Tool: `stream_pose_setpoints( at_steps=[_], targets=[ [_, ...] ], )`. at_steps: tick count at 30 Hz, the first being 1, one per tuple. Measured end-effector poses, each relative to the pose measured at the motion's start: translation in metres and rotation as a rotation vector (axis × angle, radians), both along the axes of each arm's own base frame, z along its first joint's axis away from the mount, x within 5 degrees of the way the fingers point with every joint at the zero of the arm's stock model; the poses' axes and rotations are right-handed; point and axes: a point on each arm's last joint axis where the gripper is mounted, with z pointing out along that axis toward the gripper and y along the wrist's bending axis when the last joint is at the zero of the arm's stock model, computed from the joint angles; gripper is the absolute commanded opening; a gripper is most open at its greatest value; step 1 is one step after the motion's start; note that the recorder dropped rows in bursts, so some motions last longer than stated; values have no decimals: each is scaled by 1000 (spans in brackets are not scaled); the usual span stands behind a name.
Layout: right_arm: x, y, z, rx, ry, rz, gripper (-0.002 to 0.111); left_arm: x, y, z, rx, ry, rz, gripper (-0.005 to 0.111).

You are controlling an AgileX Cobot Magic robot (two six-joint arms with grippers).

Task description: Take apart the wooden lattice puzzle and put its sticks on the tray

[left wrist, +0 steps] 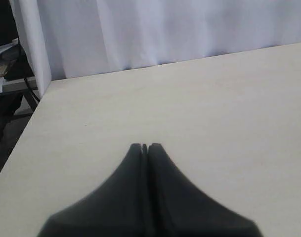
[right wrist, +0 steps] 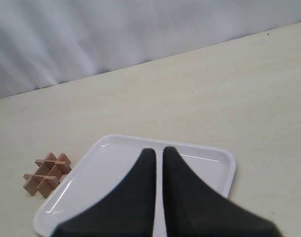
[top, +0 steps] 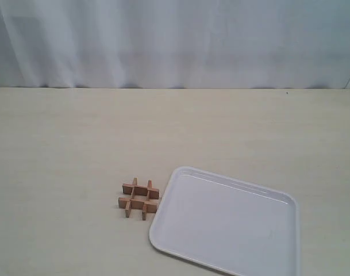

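The wooden lattice puzzle [top: 139, 198] lies assembled on the table, its four light-brown sticks interlocked in a hash shape, just left of the white tray [top: 220, 224]. No stick lies on the tray. In the right wrist view my right gripper [right wrist: 159, 150] is held back from the tray [right wrist: 106, 163], its fingers nearly together with only a thin slit and nothing between them; the puzzle [right wrist: 46, 174] sits off to the side beyond the tray's rim. My left gripper [left wrist: 146, 146] is shut and empty over bare table, with no puzzle or tray in its view. Neither arm shows in the exterior view.
A pale wooden tabletop [top: 175, 132] stretches around the puzzle and tray. A white curtain [top: 175, 40] hangs behind the far edge. In the left wrist view the table's side edge [left wrist: 26, 123] drops off beside dark clutter [left wrist: 4, 74].
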Motion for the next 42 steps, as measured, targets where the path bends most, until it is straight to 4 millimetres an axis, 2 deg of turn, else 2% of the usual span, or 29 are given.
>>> stream_pose_setpoints(
  at_steps=[14, 22, 29, 31, 35, 36, 38, 42],
  targets=[
    [0, 0, 0, 0, 0, 0, 5, 1, 0, 2, -1, -26, 0, 0],
    [0, 0, 0, 0, 0, 0, 5, 1, 0, 35, -52, -382, -1, 0],
    [0, 0, 0, 0, 0, 0, 5, -2, 0, 48, -76, -533, 0, 0],
    [0, 0, 0, 0, 0, 0, 5, -2, 1, 50, -211, -553, -3, 0],
    [0, 0, 0, 0, 0, 0, 5, -3, 2, 53, -741, -561, -31, 0],
    [0, 0, 0, 0, 0, 0, 5, -4, 1, 54, -828, -554, -41, 0],
    [0, 0, 0, 0, 0, 0, 5, -4, 0, 55, -885, -551, -65, 0],
    [0, 0, 0, 0, 0, 0, 5, -8, -5, 63, -800, -636, -156, 0]
  ],
)
